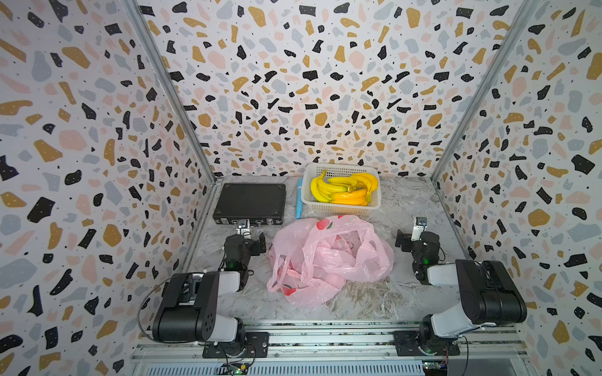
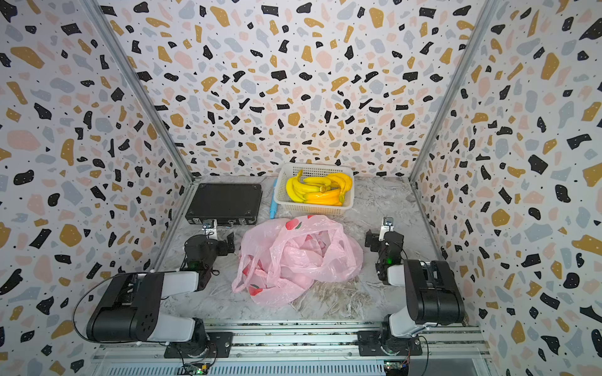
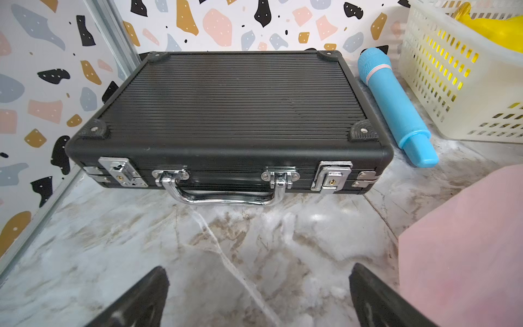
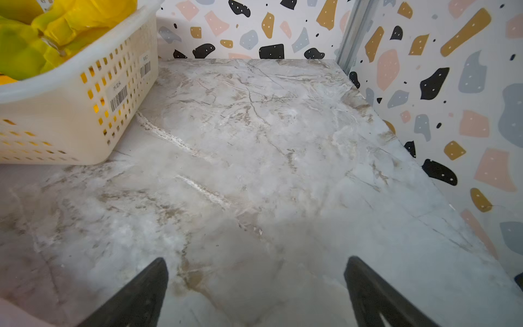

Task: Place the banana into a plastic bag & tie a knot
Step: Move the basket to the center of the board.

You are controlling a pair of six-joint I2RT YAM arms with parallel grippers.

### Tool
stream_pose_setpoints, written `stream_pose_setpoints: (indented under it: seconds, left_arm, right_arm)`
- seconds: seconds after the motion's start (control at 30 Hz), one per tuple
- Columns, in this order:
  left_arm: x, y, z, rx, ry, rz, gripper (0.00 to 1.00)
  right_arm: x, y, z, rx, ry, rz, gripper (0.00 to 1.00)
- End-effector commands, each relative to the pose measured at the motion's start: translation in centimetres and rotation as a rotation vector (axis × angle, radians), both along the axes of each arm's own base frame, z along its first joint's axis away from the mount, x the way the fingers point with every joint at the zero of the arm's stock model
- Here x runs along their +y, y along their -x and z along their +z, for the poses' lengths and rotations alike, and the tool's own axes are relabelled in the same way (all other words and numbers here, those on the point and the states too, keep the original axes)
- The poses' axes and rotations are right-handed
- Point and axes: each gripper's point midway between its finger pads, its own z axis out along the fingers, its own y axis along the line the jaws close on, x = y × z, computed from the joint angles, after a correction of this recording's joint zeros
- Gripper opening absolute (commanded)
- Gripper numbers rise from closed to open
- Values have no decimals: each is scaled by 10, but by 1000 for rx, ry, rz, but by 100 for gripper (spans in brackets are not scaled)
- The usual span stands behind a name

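Several yellow bananas (image 1: 345,190) (image 2: 321,190) lie in a white perforated basket (image 1: 342,211) at the back of the marble table; they also show in the right wrist view (image 4: 56,28). A crumpled pink plastic bag (image 1: 329,257) (image 2: 296,257) with red fruit prints lies in the middle, its mouth slack. My left gripper (image 1: 246,241) (image 3: 259,271) hovers left of the bag, open and empty, facing the case. My right gripper (image 1: 418,239) (image 4: 256,263) is to the right of the bag, open, with only bare table between its fingers.
A shut black ribbed case (image 1: 250,201) (image 3: 226,107) lies at the back left, its chrome handle toward me. A blue toy microphone (image 1: 299,198) (image 3: 393,107) rests between case and basket (image 3: 452,85). Patterned walls enclose three sides; an aluminium rail (image 1: 325,338) runs along the front.
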Motion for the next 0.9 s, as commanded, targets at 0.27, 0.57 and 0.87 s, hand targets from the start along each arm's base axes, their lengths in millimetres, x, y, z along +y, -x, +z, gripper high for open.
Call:
stream_pose_setpoints:
  seconds: [0.27, 0.57, 0.87]
  left_arm:
    - [-1, -9, 15, -48, -8, -5, 99]
    - [-2, -9, 15, -48, -8, -6, 99]
    - [-9, -4, 25, -79, -13, -53, 99]
  right_arm:
    - [6, -2, 1, 5, -9, 40, 100]
    - [7, -2, 1, 3, -10, 42, 100]
    - [15, 0, 8, -14, 19, 80, 100]
